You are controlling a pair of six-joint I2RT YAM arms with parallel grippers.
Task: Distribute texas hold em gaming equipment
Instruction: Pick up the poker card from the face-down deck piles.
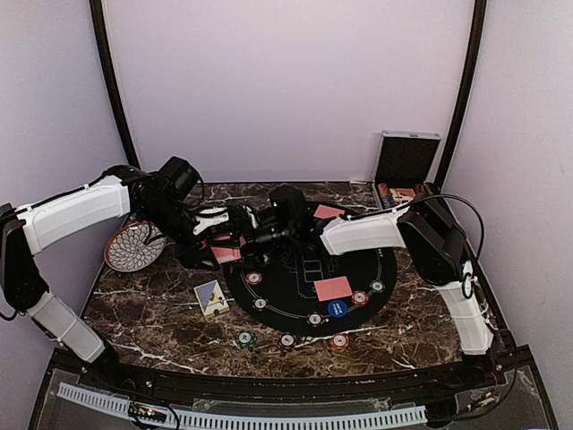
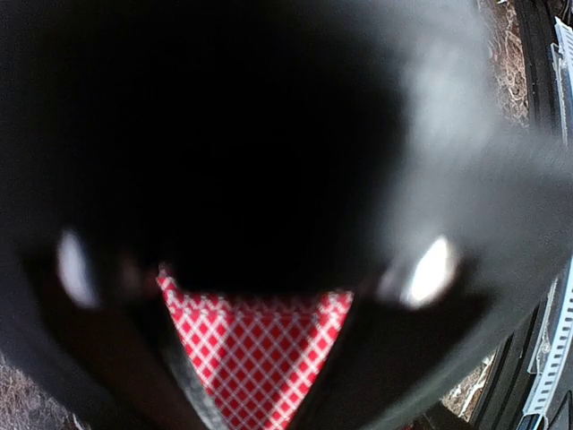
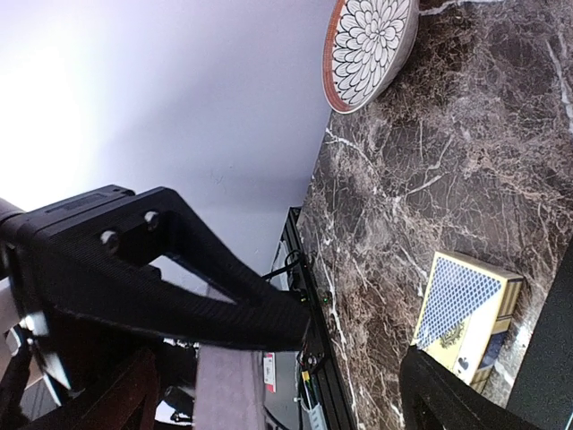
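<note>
Cards [image 2: 258, 354] clamped in closed left gripper [image 1: 220, 244], held raised as deck for dealing. Right gripper [image 3: 358, 345] jaws spread wide, positioned beside cards, presumably for drawing one.

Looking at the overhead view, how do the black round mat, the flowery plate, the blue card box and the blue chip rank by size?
1. black round mat, by far
2. patterned plate
3. blue card box
4. blue chip
All seem to sit at table level, so nearness hardly matters.
</note>
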